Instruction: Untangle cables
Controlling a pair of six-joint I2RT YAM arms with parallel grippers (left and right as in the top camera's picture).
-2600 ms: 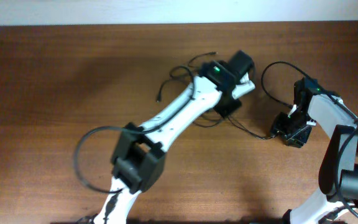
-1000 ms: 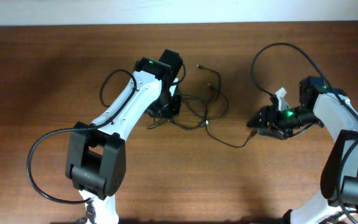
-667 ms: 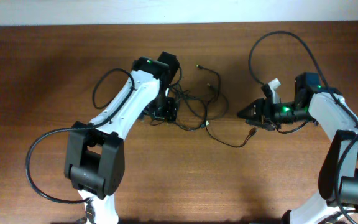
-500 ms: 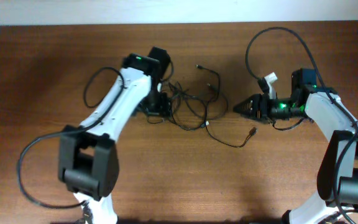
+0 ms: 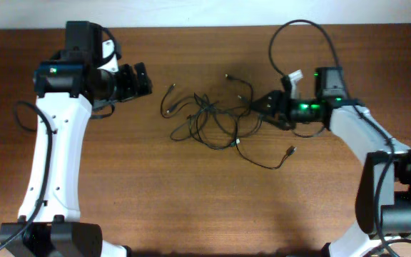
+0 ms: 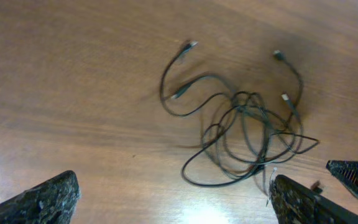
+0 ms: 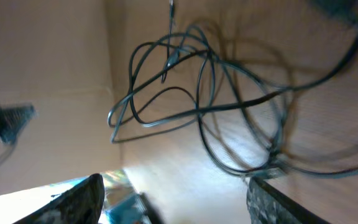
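Black cords, the cables (image 5: 212,121), lie in one loose knot of loops on the wooden table (image 5: 155,193), plugs trailing outward. My left gripper (image 5: 140,80) hangs well apart from them, jaws spread wide and empty, likely for a clear look. My right gripper (image 5: 261,107) sits at the knot's right edge, jaws wide, nothing clamped, placed, I judge, to take an outer loop.

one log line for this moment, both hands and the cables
cables: tangled on table, not held | left hand: open, apart from cables | right hand: open, at tangle's right edge
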